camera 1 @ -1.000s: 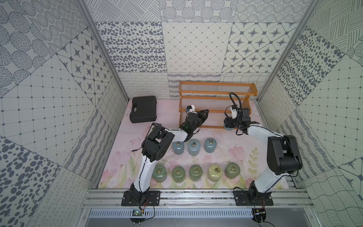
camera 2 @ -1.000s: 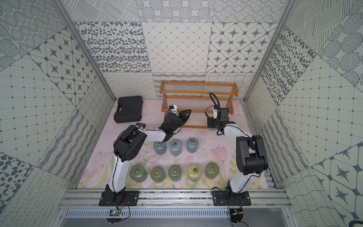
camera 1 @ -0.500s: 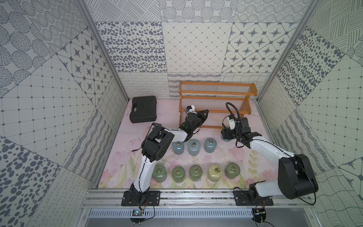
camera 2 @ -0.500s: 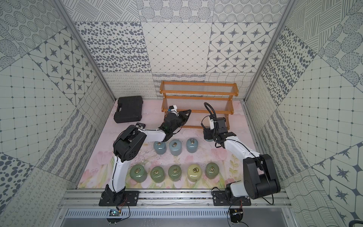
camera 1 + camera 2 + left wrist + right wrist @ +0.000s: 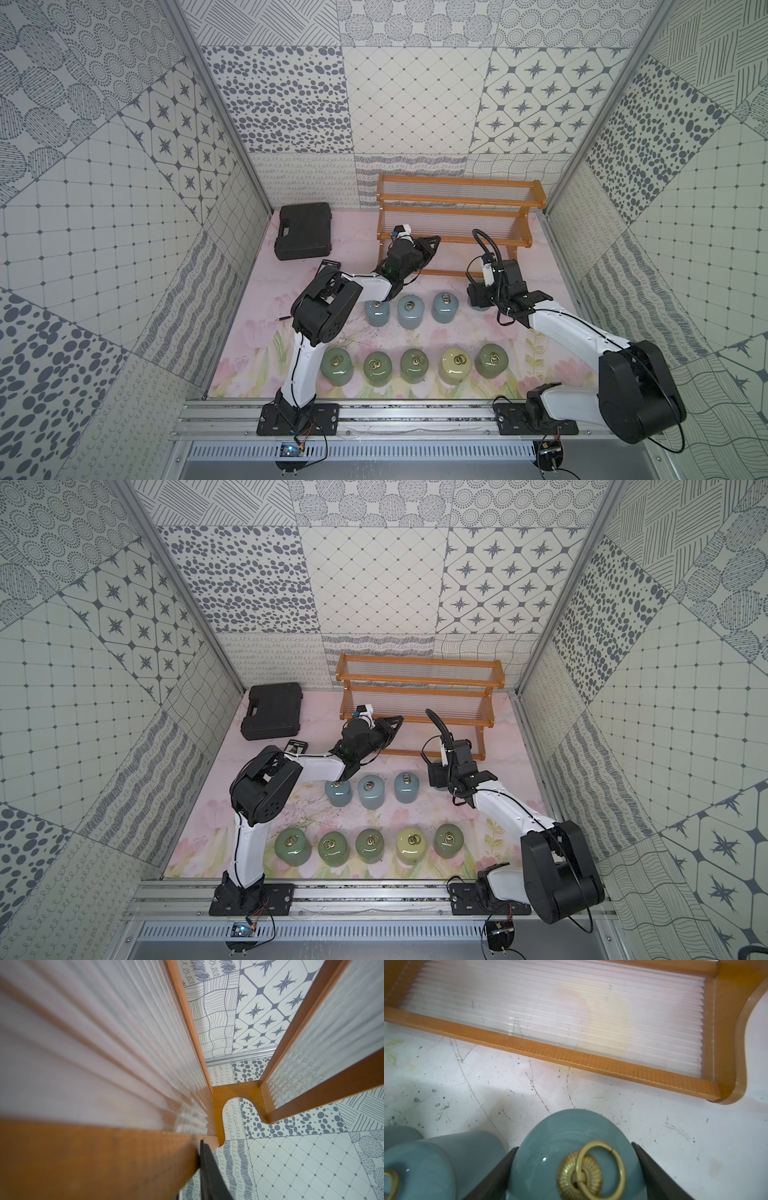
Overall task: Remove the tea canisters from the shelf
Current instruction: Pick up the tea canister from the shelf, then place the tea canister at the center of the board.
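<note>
A pale blue tea canister (image 5: pixel 560 1147) is gripped by the right fingers (image 5: pixel 496 1178), just in front of the shelf (image 5: pixel 453 208), beside three other blue canisters (image 5: pixel 409 311) on the desk (image 5: pixel 270 299). The left fingers (image 5: pixel 209 1174) are closed on a wooden rail of the shelf. Five more canisters (image 5: pixel 413 365) are lined up nearer the front.

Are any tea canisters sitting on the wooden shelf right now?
No, in a top view all three tiers of the shelf show bare slats and no canister.
</note>
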You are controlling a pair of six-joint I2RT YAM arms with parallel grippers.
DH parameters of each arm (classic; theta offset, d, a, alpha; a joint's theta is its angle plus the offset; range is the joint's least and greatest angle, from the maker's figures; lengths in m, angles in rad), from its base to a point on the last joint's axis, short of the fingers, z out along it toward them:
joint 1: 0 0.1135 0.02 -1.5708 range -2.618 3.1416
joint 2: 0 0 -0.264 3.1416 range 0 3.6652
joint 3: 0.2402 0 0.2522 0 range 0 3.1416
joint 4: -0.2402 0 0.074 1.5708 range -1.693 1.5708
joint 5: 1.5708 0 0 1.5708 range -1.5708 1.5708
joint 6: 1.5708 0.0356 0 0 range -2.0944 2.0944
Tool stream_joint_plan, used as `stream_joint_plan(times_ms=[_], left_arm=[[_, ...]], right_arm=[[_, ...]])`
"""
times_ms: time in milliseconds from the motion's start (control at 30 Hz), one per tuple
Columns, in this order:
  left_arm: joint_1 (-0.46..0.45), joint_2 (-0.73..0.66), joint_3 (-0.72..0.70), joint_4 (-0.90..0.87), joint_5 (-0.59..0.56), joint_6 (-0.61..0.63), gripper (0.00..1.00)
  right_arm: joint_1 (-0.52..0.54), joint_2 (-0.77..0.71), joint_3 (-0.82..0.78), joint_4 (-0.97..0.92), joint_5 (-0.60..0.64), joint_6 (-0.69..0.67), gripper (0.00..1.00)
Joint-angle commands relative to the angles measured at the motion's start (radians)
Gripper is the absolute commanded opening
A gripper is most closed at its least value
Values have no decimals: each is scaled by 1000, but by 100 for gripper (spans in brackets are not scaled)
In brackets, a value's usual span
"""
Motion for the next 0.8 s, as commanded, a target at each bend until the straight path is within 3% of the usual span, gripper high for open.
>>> stream_joint_plan(times_ms=[0, 400, 767], left_arm=[[6, -5, -20, -108, 214, 67, 7], [6, -32, -58, -87, 220, 92, 41], [7, -60, -96, -74, 219, 113, 52]], right_arm=[[11, -46, 2, 54, 30, 43, 68], [60, -59, 1, 21, 128, 169, 68], [104, -105, -81, 54, 257, 342, 70]])
